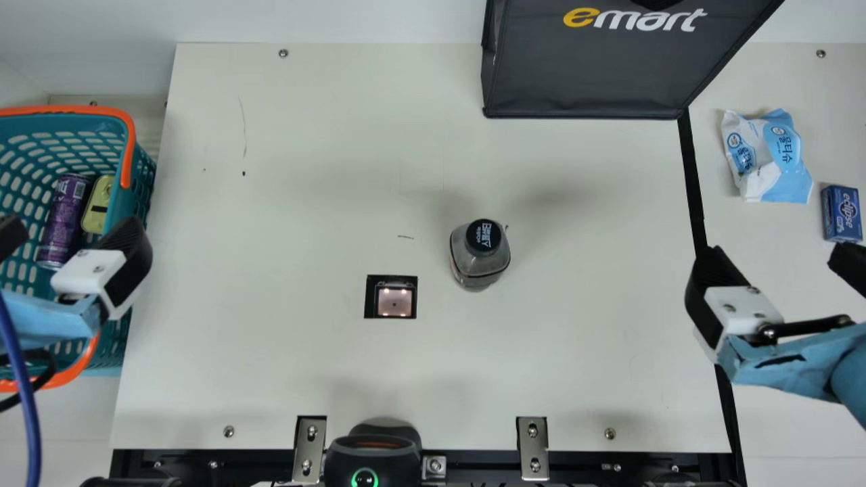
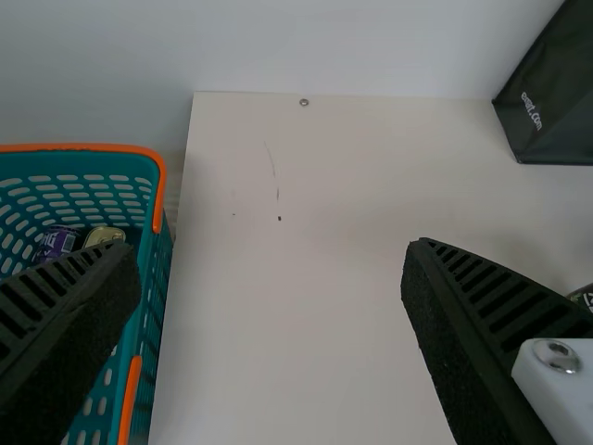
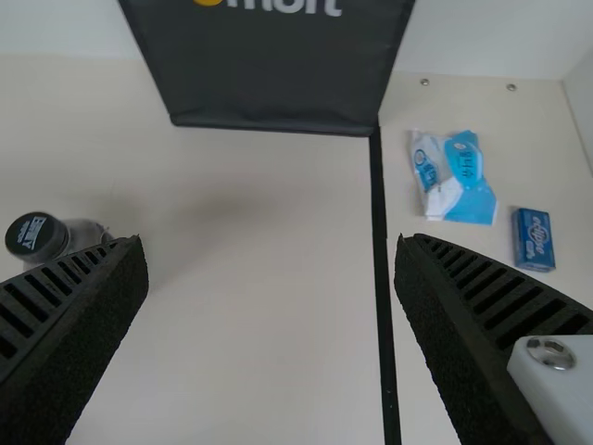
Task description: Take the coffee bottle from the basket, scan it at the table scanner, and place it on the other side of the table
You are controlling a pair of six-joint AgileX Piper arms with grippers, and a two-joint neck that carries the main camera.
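1. Our bottle (image 1: pixel 480 260) stands upright on the surface (image 1: pixel 304 169), just beside the scanner (image 1: pixel 394 302), between it and the dark strip (image 1: pixel 691 182). We cannot tell whether its code has been read; if we carry it off unread, the scan is missed.
2. Our right arm (image 1: pixel 788 358) has its jaws wide and holding nothing, well apart from the bottle. It looks the likelier one to fetch it, and a low sideways approach could clip the cap (image 1: pixel 483 235) and tip the bottle over.
3. If we close on the smooth cap alone, the bottle may twist or slip out; gripping the body squarely seems safer.
4. Our left arm (image 1: pixel 51 321) also has wide, unloaded jaws, by the basket (image 1: pixel 74 110). Swinging them low could snag the rim or knock the can (image 1: pixel 65 216) and the tin (image 1: pixel 99 203) inside.
5. Past the strip lie the packet (image 1: pixel 771 159) and the box (image 1: pixel 842 213). Setting down too close, we could land on the packet's soft edge and topple the bottle.
6. Lifting too far back, we might brush the bag (image 1: pixel 588 67).
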